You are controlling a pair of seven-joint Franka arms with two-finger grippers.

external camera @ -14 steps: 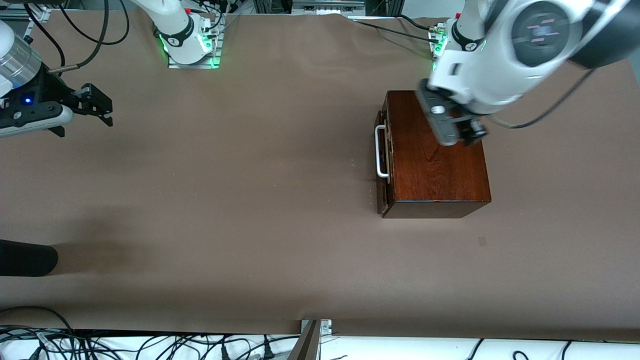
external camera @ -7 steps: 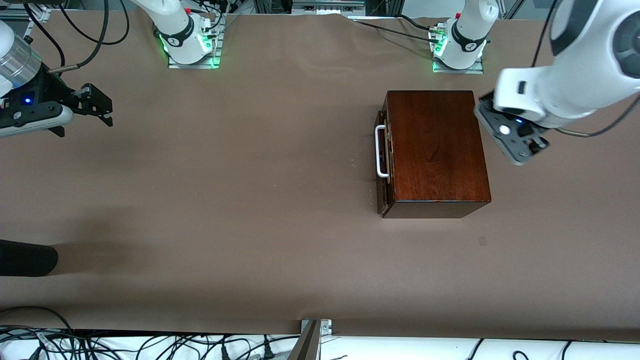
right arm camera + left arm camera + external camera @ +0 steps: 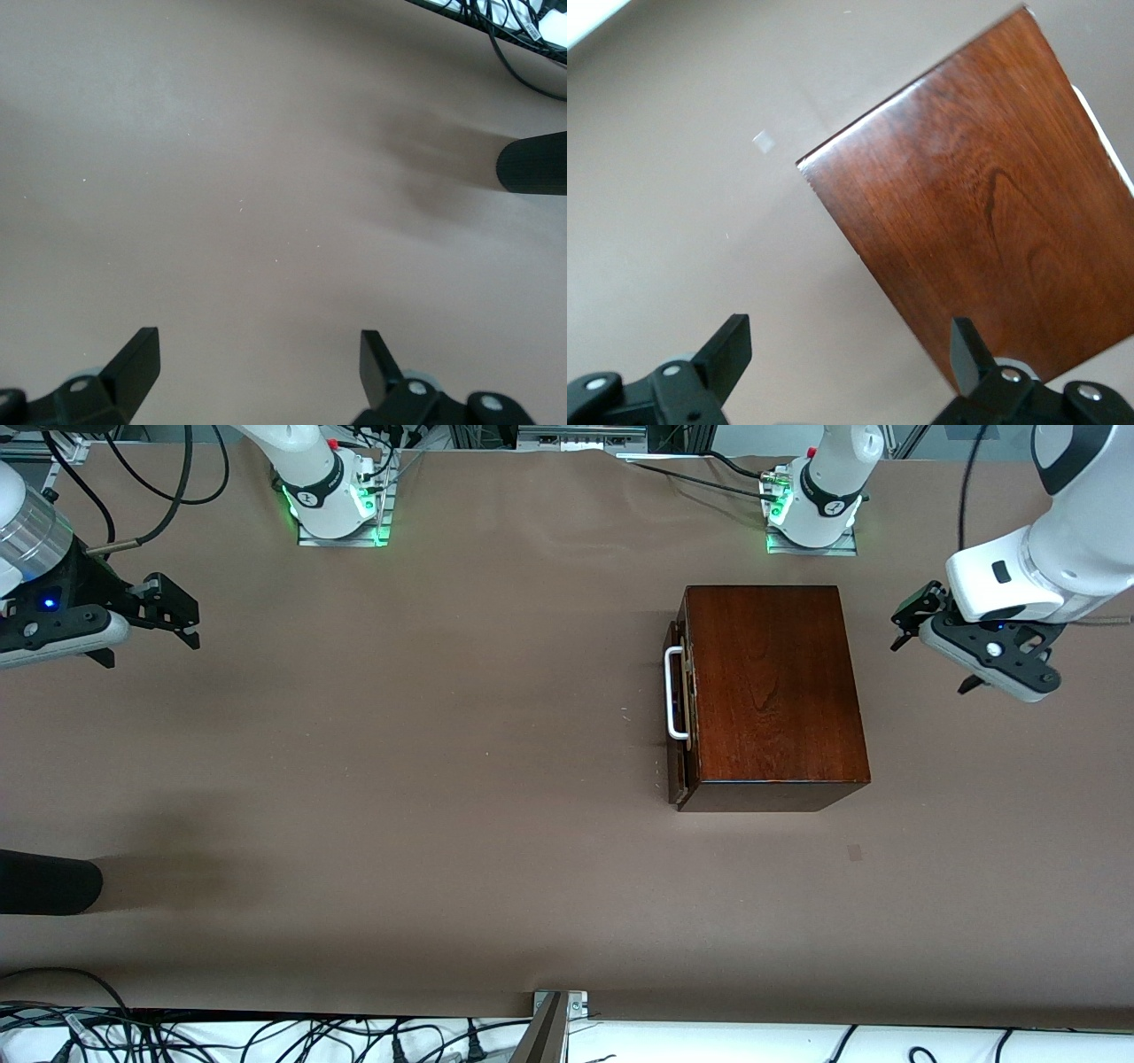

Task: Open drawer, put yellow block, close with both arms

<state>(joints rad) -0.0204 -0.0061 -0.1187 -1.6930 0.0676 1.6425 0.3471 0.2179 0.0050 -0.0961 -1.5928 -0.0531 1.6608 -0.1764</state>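
Observation:
The dark reddish-brown wooden box (image 3: 775, 691) stands on the table toward the left arm's end. The drawer's dark front (image 3: 678, 717) with its white bar handle (image 3: 675, 693) sits almost flush against the box, with only a thin gap. The yellow block is out of view. My left gripper (image 3: 930, 638) is open and empty, in the air beside the box at the left arm's end. In the left wrist view the open gripper (image 3: 849, 341) is over bare table beside the box (image 3: 992, 204). My right gripper (image 3: 177, 611) is open and empty, waiting at the right arm's end; its wrist view (image 3: 257, 350) shows bare table.
A brown paper sheet (image 3: 443, 735) covers the table. A black rounded object (image 3: 44, 881) pokes in at the right arm's end, nearer the front camera, and also shows in the right wrist view (image 3: 532, 164). Cables lie along the table's near edge (image 3: 266, 1036).
My left arm has swung from over the box top out toward the left arm's end of the table. The right arm and the box have not moved.

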